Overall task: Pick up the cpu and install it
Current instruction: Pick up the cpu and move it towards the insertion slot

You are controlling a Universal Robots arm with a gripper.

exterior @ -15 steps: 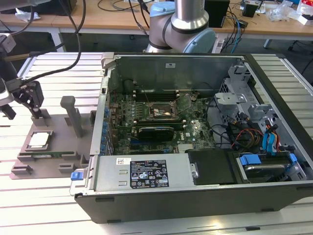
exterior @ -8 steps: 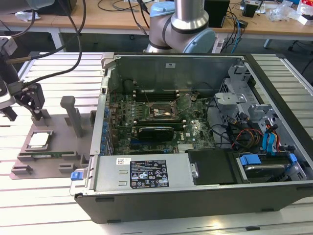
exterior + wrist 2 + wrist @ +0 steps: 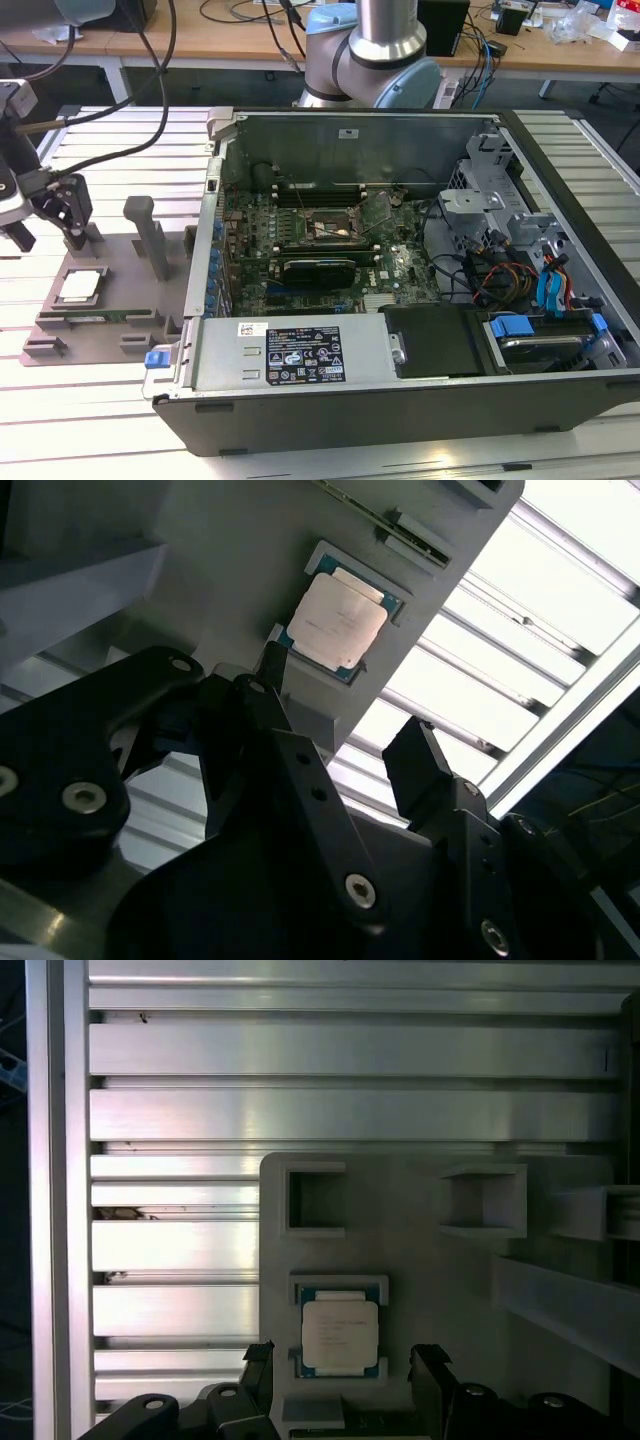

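While the slatted metal table (image 3: 120, 150) carries everything, the biggest thing on it is the open computer case (image 3: 400, 385), which takes up the exterior view's right. Behind the case you see your arm's (image 3: 375, 45) thick silver and blue joints. From there it reaches across to the exterior view's left edge. A grey fixture block (image 3: 115, 265) lies on the table beside the case. Your gripper (image 3: 45, 225) hangs over that block, pointing down. Its black fingers (image 3: 258, 1372) are spread wide and hold nothing. In both wrist views you see the cpu (image 3: 340, 1335) seated flat in the block's square recess, between and below the open fingertips and untouched.
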